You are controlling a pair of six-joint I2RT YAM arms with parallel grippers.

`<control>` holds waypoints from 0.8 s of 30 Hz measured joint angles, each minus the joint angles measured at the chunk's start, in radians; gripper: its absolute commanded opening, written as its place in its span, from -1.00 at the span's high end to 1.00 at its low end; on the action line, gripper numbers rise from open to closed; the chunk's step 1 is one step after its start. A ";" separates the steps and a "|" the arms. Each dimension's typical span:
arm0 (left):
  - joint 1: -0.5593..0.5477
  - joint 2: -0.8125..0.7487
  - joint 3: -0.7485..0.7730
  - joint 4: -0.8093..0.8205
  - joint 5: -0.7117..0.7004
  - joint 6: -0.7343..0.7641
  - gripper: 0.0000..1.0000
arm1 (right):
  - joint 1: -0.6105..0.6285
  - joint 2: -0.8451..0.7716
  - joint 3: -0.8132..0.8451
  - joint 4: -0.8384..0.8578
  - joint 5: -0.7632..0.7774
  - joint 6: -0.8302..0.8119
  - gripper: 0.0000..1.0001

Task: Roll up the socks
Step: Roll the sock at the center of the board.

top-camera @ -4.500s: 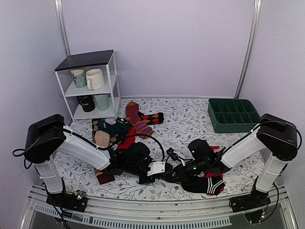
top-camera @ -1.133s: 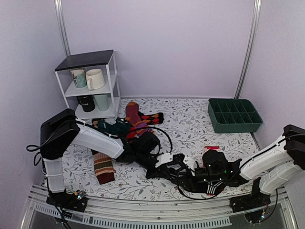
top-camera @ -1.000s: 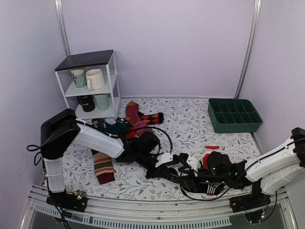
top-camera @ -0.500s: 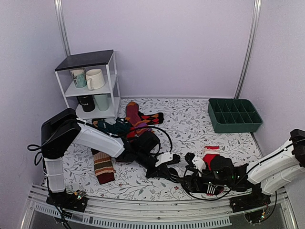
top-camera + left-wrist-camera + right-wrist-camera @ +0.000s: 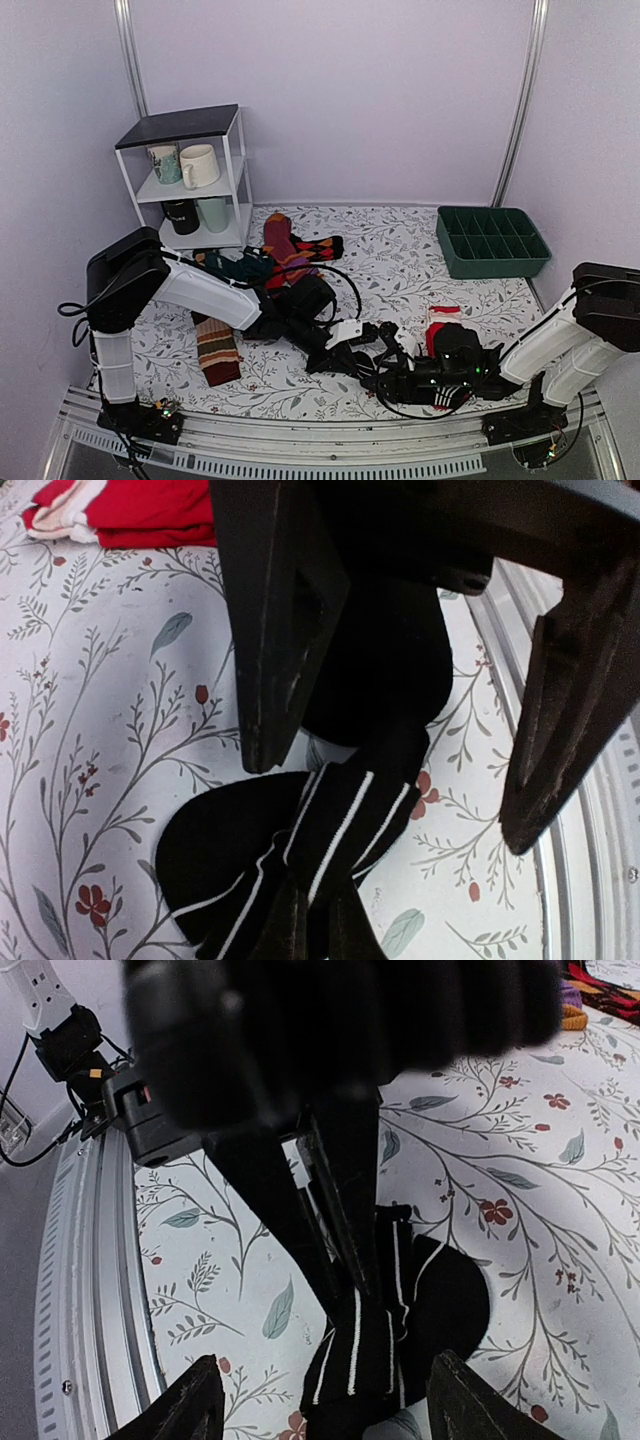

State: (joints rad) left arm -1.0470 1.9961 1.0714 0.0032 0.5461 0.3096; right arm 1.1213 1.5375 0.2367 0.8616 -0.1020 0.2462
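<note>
A black sock with thin white stripes [image 5: 330, 840] lies bunched on the floral cloth near the front edge; it also shows in the right wrist view [image 5: 385, 1345] and, small, from above [image 5: 377, 363]. My right gripper [image 5: 388, 798] is open, its fingers [image 5: 280, 630] straddling the sock's upper part. From above, the left gripper [image 5: 360, 350] meets the right gripper [image 5: 388, 374] over the sock. My left gripper [image 5: 348, 1285] has its fingers close together, pinching a striped fold; its tips show at the bottom of the left wrist view [image 5: 320, 935].
A red sock [image 5: 440, 325] lies beside the right arm, with a red-and-white striped end [image 5: 445, 395] under it. A sock pile [image 5: 275, 260] and a brown striped sock [image 5: 215, 350] lie left. A mug shelf [image 5: 190, 180] stands back left, a green tray [image 5: 490, 240] back right, the metal rail [image 5: 300, 450] in front.
Since 4.5 s ago the left arm swung toward the centre, uncovering the brown striped sock. In the last second the right gripper slid left toward the left gripper; the left gripper stayed put.
</note>
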 measured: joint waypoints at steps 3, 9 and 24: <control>0.000 0.000 0.000 0.000 0.001 0.000 1.00 | -0.008 0.026 0.001 0.015 -0.026 0.007 -0.21; 0.001 0.001 0.000 0.000 0.003 0.000 1.00 | -0.034 0.061 0.013 0.038 -0.072 0.025 0.02; 0.015 0.008 0.001 0.001 0.036 -0.021 1.00 | -0.074 0.132 0.047 0.089 -0.161 0.043 0.28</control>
State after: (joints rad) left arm -1.0321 2.0041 1.0725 0.0040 0.5819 0.2890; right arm 1.0473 1.6695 0.2840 0.9504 -0.2630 0.2890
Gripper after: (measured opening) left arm 0.023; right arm 0.254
